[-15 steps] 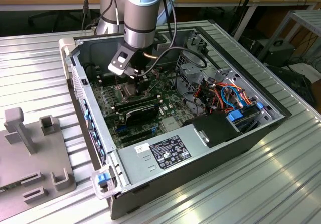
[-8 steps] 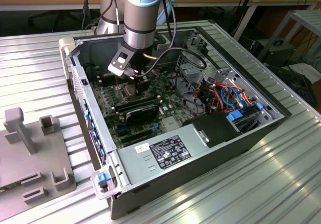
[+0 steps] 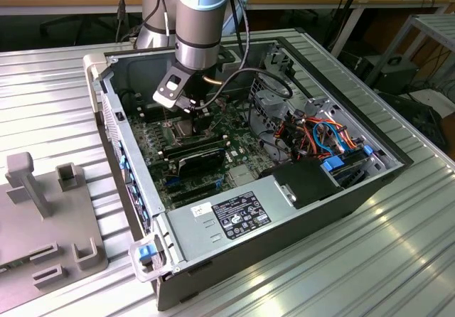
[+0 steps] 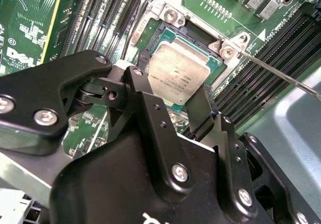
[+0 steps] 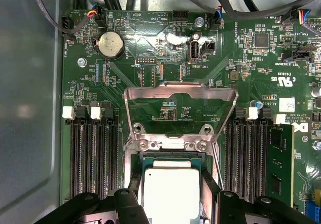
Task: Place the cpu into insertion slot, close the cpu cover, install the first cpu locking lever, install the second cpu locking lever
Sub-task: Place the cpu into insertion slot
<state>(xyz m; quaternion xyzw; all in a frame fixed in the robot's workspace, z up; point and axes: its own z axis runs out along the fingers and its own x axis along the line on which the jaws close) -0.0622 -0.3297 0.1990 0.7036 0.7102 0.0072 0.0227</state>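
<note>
Where the arm (image 3: 202,18) reaches down into the open computer case (image 3: 298,239), the hand (image 5: 172,184) sits low over the motherboard (image 5: 241,83). Its two black fingers (image 4: 200,101) press against opposite edges of the cpu (image 4: 178,71), pinching it between them. In both wrist views the cpu lies flat, silver top up, directly between the fingertips and inside the black frame of the insertion slot (image 4: 168,31); whether it is fully seated I cannot tell. Just beyond the slot, on the side away from the hand, the cpu cover (image 5: 180,89) stands swung open on its hinge, with green board showing through its square cut-out. A locking lever (image 4: 281,74), a thin metal rod, runs out from one corner of the slot across the long black memory slots (image 5: 93,158), which flank the slot on both sides. One green memory module (image 5: 280,163) stands in the outermost slot on one side. Farther out on the board a round coin battery (image 5: 110,44) lies flat. In the exterior view the case rests on a ribbed metal table (image 3: 370,260), with a grey fixture block (image 3: 50,224) on the table toward the exterior view's left.
</note>
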